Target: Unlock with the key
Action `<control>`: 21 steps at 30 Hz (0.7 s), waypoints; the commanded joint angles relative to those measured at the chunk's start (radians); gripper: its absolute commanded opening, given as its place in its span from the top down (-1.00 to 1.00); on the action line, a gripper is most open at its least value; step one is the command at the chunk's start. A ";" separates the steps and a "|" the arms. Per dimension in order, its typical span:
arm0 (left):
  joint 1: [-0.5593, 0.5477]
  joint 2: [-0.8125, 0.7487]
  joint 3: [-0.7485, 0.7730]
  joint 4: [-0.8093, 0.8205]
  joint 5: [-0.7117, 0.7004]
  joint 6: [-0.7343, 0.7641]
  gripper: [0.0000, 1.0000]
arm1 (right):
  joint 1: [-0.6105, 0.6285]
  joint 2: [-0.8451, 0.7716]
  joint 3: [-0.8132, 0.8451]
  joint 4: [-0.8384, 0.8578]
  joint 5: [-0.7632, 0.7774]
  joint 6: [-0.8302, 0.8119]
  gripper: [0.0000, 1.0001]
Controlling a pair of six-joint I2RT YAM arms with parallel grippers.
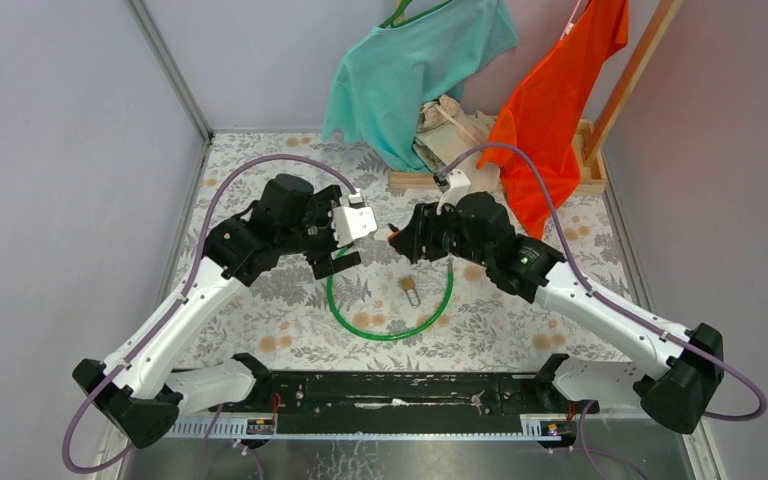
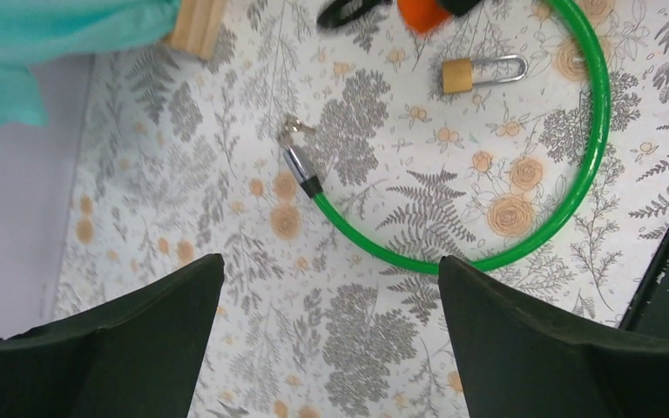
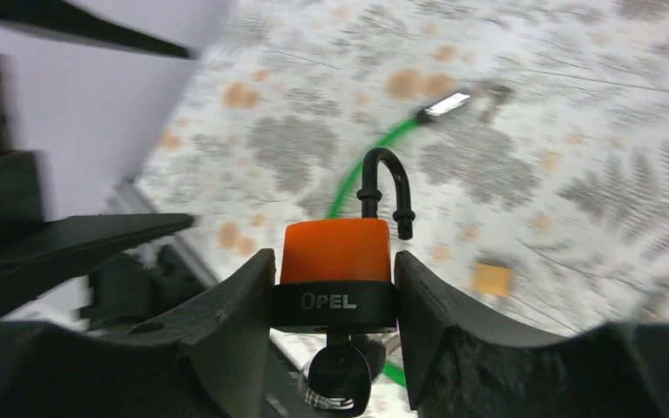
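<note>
Orange padlock [image 3: 335, 244] tight in right hand [image 3: 333, 263], key [image 3: 340, 376] underneath; left hand [image 2: 331, 261] wide apart above table [image 2: 375, 357].

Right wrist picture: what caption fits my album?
Right gripper clamps an orange padlock, shackle open, black-headed key in its keyhole.

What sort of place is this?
Probably a robot test booth: plain walls enclose a flower-patterned table, two robot arms are bolted at its edge, and shirts hang by a wooden rack.
</note>
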 commanded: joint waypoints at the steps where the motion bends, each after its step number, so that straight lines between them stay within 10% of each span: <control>1: -0.001 -0.017 -0.042 0.054 -0.099 -0.117 -1.00 | -0.028 0.036 -0.027 -0.048 0.208 -0.101 1.00; 10: 0.001 0.021 -0.016 0.080 -0.281 -0.236 -1.00 | -0.043 0.281 0.018 -0.113 0.470 -0.205 1.00; 21: 0.023 0.024 -0.005 0.090 -0.303 -0.302 -1.00 | -0.084 0.553 0.129 -0.157 0.371 -0.199 1.00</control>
